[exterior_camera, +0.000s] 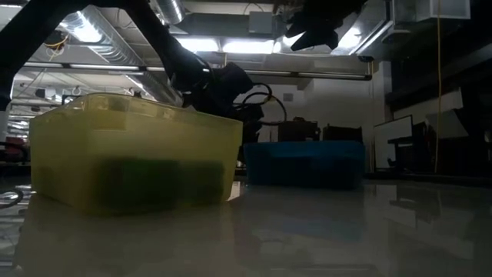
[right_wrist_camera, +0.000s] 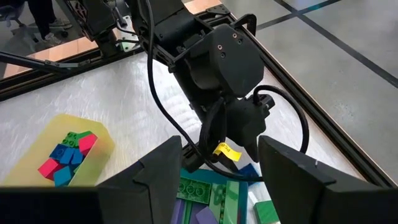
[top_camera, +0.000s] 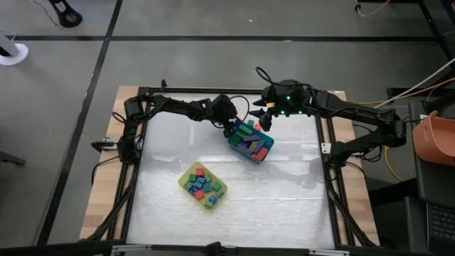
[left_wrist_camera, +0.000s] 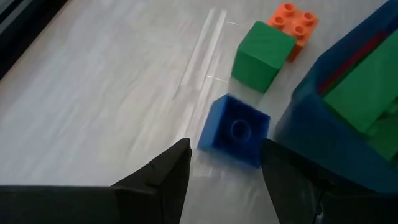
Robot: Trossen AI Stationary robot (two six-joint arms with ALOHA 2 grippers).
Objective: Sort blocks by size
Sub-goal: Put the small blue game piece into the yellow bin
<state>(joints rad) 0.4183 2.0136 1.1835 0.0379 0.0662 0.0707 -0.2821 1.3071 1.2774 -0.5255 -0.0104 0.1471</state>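
Observation:
A blue block (left_wrist_camera: 235,129) lies tipped on the table, hollow underside toward the left wrist camera, beside the teal tray (left_wrist_camera: 323,134). My left gripper (left_wrist_camera: 227,148) is open and low, a finger on either side of the block's near end; no touch shows. Farther on sit a green cube (left_wrist_camera: 262,55) and an orange block (left_wrist_camera: 292,22). In the high view my left gripper (top_camera: 233,130) is at the teal tray's (top_camera: 236,146) left corner. My right gripper (top_camera: 264,117) hangs open above that tray's far side, holding nothing.
The yellow tray (top_camera: 183,179) with several short cubes stands nearer the front, left of centre. The teal tray holds several longer bars in green, purple and red. A dark frame (top_camera: 330,171) borders the table. Bare table lies to the front and right.

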